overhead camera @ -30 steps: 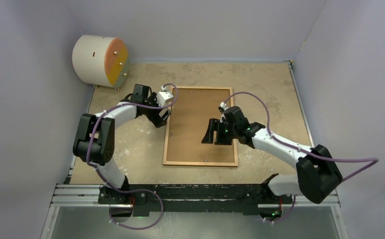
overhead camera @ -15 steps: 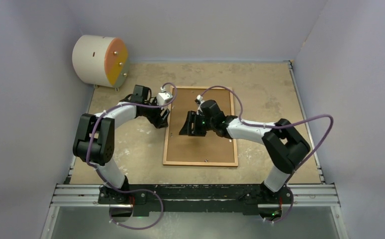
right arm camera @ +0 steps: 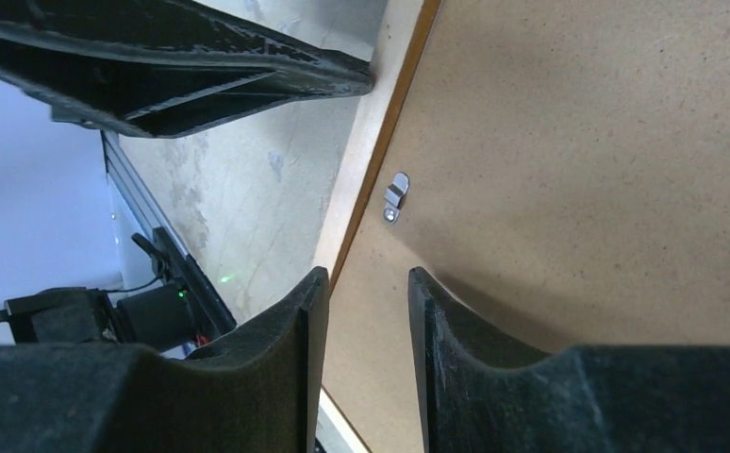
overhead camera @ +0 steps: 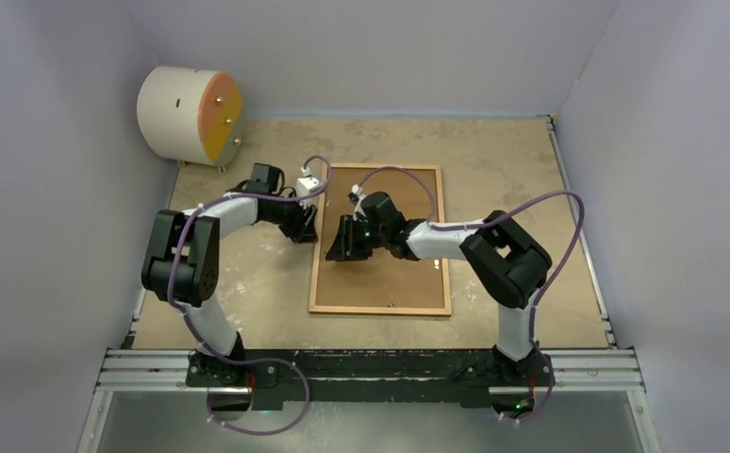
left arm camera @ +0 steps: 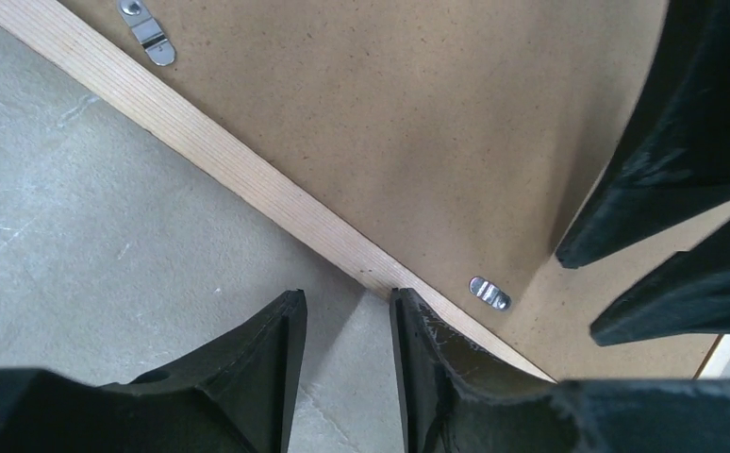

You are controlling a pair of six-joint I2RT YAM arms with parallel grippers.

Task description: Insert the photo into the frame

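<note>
**Ada:** Where does the frame (overhead camera: pixel 380 310) lie?

**Ben:** Flat on the middle of the table (overhead camera: pixel 522 189), back upward. The overhead camera sees its brown backing board (overhead camera: pixel 394 278) inside the orange-brown wooden border.

**Ada:** And the tools?

**Ben:** Both are at the frame's left side, near each other. The left tool (overhead camera: pixel 308 229) sits just outside that side, over the table. The right tool (overhead camera: pixel 337 251) is over the board, just inside it.

**Ada:** How do their jaws stand?

**Ben:** The left wrist camera shows the left tool's jaws parted by a narrow gap with only grey table between them, and one fingertip reaches the wood's edge. The right wrist camera shows the right tool likewise part-open, a slim gap over board and wood, with nothing gripped. Whether either one touches the frame cannot be told.

**Ada:** What do the wrist cameras add?

**Ben:** Small silver turn clips (left arm camera: pixel 489 293) fixed to the board beside the wood, and the wood's pale grain. From overhead the clips are barely specks. Each wrist view also catches the other tool's black fingers.

**Ada:** And overhead alone?

**Ben:** The whole frame at once, and the cream-and-orange cylinder (overhead camera: pixel 191 115) lying on its side at the far left corner, well apart from the frame. It also shows the arms' bases on the mounting rail (overhead camera: pixel 144 368) at the near edge.
</note>
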